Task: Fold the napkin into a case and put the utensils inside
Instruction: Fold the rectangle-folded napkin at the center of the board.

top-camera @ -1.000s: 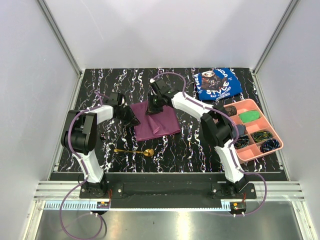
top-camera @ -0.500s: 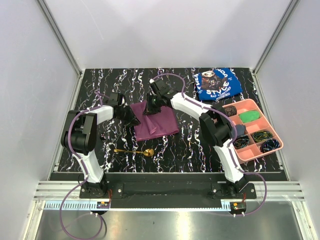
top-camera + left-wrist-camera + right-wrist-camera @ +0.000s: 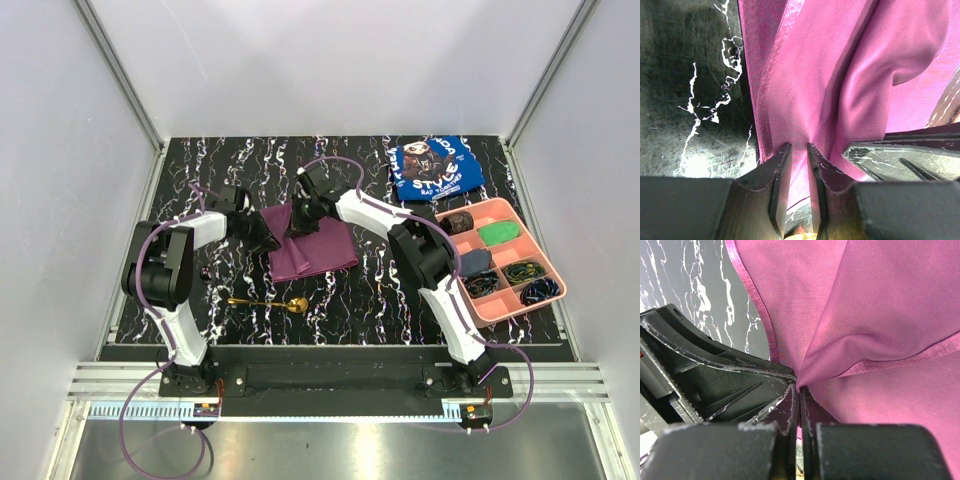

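the napkin (image 3: pixel 318 252) lies partly folded in the middle of the table (image 3: pixel 380 295). the left gripper (image 3: pixel 799 148) has its fingers nearly together, nipping the napkin's left edge between them. the right gripper (image 3: pixel 799 389), just to its right at the cloth's far-left part, is clamped tight on a pulled-up fold. the spoon (image 3: pixel 268 303) lies on the table on the near side of the napkin, apart from it.

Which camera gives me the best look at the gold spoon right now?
Top external: the spoon lies whole on the table, apart from the napkin. Both wrist views show mostly napkin and table, only a bit of the spoon.
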### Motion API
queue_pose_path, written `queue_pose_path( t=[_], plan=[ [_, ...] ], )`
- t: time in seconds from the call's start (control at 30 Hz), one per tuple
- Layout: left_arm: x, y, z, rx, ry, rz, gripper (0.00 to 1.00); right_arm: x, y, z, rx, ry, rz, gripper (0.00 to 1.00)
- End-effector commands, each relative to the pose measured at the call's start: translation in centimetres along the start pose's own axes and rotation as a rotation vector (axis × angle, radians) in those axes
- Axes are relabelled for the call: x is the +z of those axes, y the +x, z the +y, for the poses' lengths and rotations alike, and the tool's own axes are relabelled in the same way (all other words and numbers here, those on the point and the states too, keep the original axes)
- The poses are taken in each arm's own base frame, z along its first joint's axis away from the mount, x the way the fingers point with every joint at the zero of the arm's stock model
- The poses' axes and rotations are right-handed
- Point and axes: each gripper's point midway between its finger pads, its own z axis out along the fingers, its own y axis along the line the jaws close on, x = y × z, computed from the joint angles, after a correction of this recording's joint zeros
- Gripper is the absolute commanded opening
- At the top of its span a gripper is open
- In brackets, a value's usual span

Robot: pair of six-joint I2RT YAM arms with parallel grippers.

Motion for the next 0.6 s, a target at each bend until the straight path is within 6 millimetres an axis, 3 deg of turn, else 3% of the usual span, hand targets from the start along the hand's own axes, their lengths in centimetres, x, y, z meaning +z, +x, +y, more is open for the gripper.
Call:
queue_pose_path(
  t=[0.0, 0.17, 0.43, 0.57],
  plan=[
    [-0.2, 0.3, 1.0, 0.016, -0.047, -0.027, 0.25, -0.2, -1.1, 2.7, -0.018, -0.07, -0.028, 0.0],
    [-0.3, 0.3, 1.0, 0.017, -0.047, -0.035, 0.25, -0.2, -1.3, 3.1, 0.004, -0.084, -0.032, 0.03],
    [-2.3, -0.4, 0.3, 0.039, -0.051, -0.09, 0.28, 0.5, -0.9, 3.5, 0.027, -0.12, -0.004, 0.04],
    [-2.9, -0.6, 0.3, 0.036, -0.055, -0.105, 0.28, 0.5, -0.8, 3.6, 0.023, -0.124, 0.002, 0.1]
  ],
)
